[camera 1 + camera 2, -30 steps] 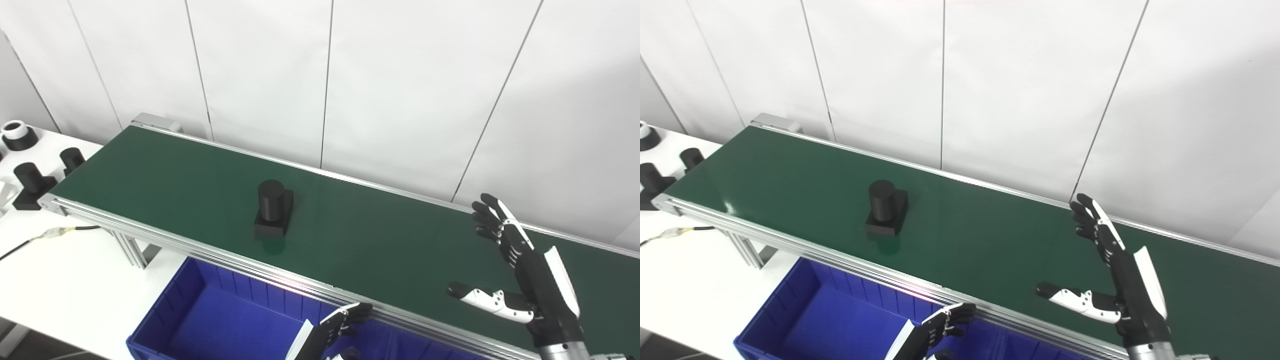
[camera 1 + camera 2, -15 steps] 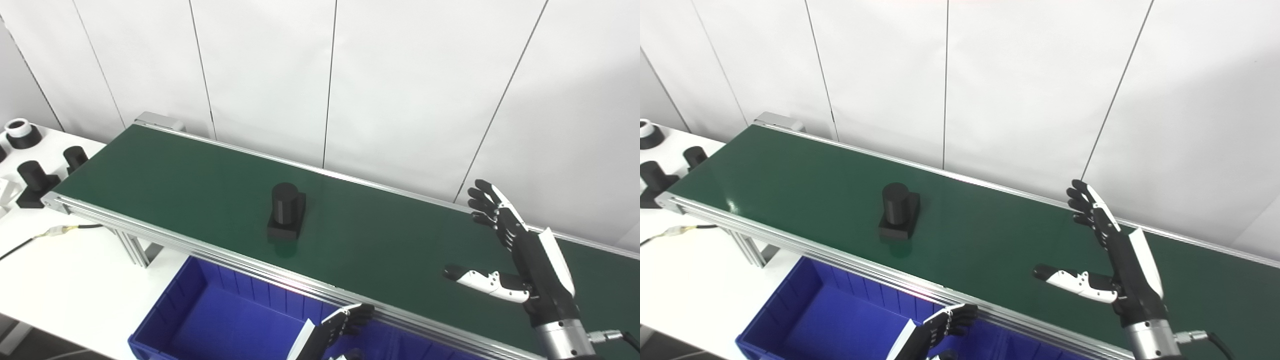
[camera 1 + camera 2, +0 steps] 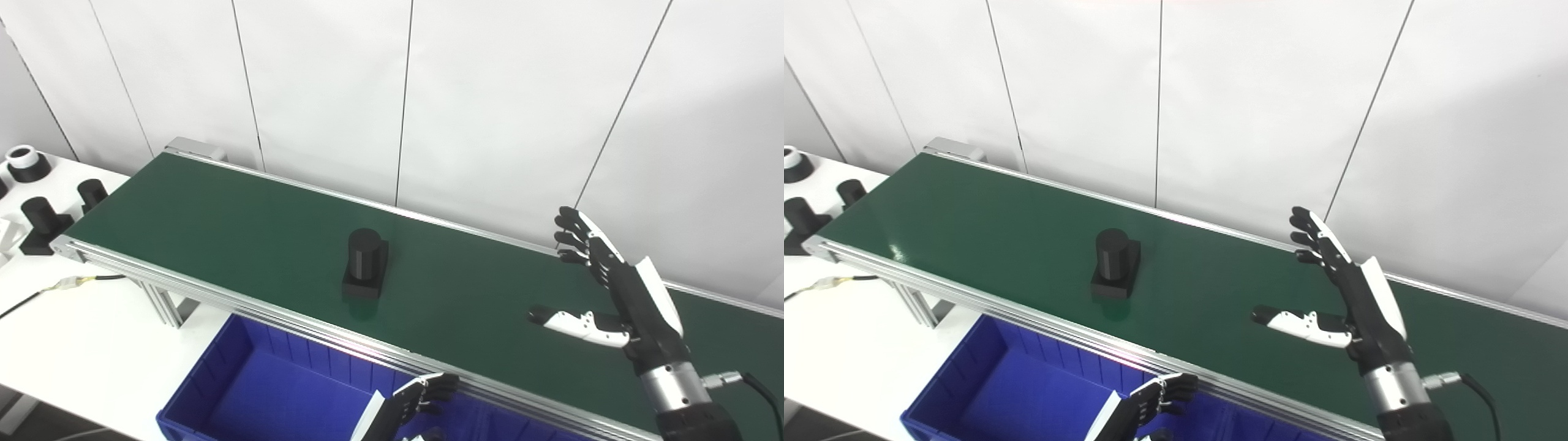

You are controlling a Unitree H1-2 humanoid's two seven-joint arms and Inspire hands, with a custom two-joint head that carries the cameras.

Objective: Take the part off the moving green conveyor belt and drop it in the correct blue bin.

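1. Left eye view: we see the part (image 3: 364, 264), a black cylinder standing upright on a flat square base, sitting on the green conveyor belt (image 3: 245, 214) midway between its rails and about mid-length. Our right hand (image 3: 612, 294) hangs above the belt well to the part's right, spread wide with thumb jutting toward the part and nothing in it. Our left hand (image 3: 407, 404) shows only at the bottom edge, over the blue bin (image 3: 202, 398), fingers loosely curled and holding nothing; we cannot tell how far it is closed. Spare black parts (image 3: 40, 220) stand on the white desk (image 3: 73, 337) at far left.

2. Right eye view: the same layout, with the part (image 3: 1115, 263) upright and apart from the right hand (image 3: 1347, 300), thumb and fingers parted like a waiting cradle.

3. Handling, as we judge it: the part looks rigid, probably plastic, light and not fragile, with a smooth finish that may slip. We would close around the cylinder's round wall, above the base, fingers behind and thumb in front. The base keeps it stable, yet a glancing touch could tip it.
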